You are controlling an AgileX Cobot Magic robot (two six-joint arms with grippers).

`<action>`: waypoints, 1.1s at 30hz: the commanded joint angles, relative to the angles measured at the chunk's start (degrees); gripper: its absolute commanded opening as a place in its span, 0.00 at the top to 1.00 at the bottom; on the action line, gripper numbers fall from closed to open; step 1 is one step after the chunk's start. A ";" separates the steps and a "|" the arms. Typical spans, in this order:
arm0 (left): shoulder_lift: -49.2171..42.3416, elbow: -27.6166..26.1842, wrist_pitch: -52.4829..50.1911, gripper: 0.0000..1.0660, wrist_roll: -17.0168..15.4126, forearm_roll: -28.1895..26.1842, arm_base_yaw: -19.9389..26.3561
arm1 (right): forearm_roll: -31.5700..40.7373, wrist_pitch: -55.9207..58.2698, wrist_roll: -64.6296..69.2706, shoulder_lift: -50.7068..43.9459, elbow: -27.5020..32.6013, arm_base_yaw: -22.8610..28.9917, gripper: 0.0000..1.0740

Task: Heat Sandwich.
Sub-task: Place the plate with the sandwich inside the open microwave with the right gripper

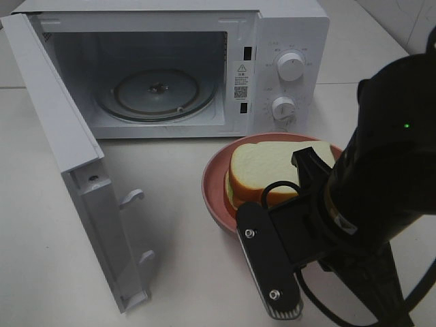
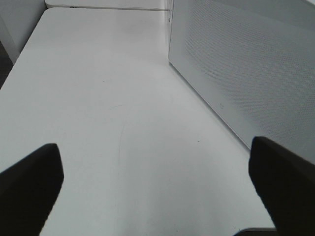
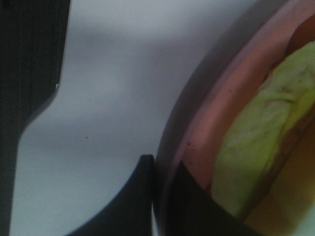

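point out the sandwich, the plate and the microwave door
sandwich [image 1: 272, 163]: exterior high view, on the top bread slice
plate [image 1: 211, 191]: exterior high view, on its left rim
door [image 1: 54, 102]: exterior high view, on the upper part of the open door

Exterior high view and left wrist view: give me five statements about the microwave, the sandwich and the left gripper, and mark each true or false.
1. The microwave door stands open. True.
2. The sandwich lies on the glass turntable. False: the turntable is bare, and the sandwich lies on the pink plate in front of the microwave.
3. The left gripper is open and holds nothing. True.
4. The pink plate sits left of the open door. False: it sits right of the door, below the dials.
5. The microwave has two round dials. True.
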 commanded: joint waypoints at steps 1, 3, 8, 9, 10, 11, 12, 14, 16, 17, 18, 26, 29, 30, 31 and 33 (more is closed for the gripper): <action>-0.92 0.06 -0.80 0.08 -0.29 -0.23 0.34 | -0.80 -3.09 -7.45 -0.46 0.11 -2.29 1.00; -0.92 0.06 -0.80 0.08 -0.29 -0.23 0.34 | -0.29 -3.84 -9.22 -0.46 0.11 -2.98 1.00; -0.92 0.06 -0.80 0.08 -0.29 -0.23 0.34 | 1.66 -6.65 -17.13 -0.46 0.11 -5.84 1.00; -0.92 0.06 -0.80 0.08 -0.29 -0.23 0.34 | 2.46 -7.73 -20.86 -0.46 0.11 -6.82 1.00; -0.92 0.06 -0.80 0.08 -0.29 -0.23 0.34 | 2.86 -8.19 -22.35 -0.46 0.11 -7.28 1.00; -0.92 0.06 -0.80 0.08 -0.29 -0.23 0.34 | 3.50 -8.65 -24.41 -0.46 0.11 -7.91 1.00; -0.92 0.06 -0.80 0.08 -0.29 -0.23 0.34 | 3.50 -8.65 -24.41 -0.46 0.11 -7.91 1.00; -0.92 0.06 -0.80 0.08 -0.29 -0.23 0.34 | 5.90 -9.22 -30.83 -0.46 0.11 -9.80 1.00; -0.92 0.06 -0.80 0.08 -0.29 -0.23 0.34 | 6.36 -9.34 -33.00 -0.46 0.06 -10.49 1.00; -0.92 0.06 -0.80 0.08 -0.29 -0.23 0.34 | 7.45 -9.74 -36.50 -0.46 0.00 -11.63 1.00; -0.92 0.06 -0.80 0.08 -0.29 -0.23 0.34 | 7.56 -9.80 -37.59 -0.46 0.00 -11.92 1.00; -0.92 0.06 -0.80 0.08 -0.29 -0.23 0.34 | 7.85 -13.64 -40.45 -0.46 0.00 -12.78 1.00; -0.92 0.06 -0.80 0.08 -0.29 -0.23 0.34 | 7.85 -14.04 -40.45 -0.46 -0.17 -12.78 1.00; -0.92 0.06 -0.80 0.08 -0.29 -0.23 0.34 | 8.02 -14.15 -40.45 -0.46 -0.97 -12.78 1.00; -0.92 0.06 -0.80 0.08 -0.29 -0.23 0.34 | 8.48 -14.09 -40.51 -0.46 -1.49 -12.78 1.00; -0.92 0.06 -0.80 0.08 -0.29 -0.23 0.34 | 9.97 -14.09 -41.71 -0.46 -3.09 -12.78 1.00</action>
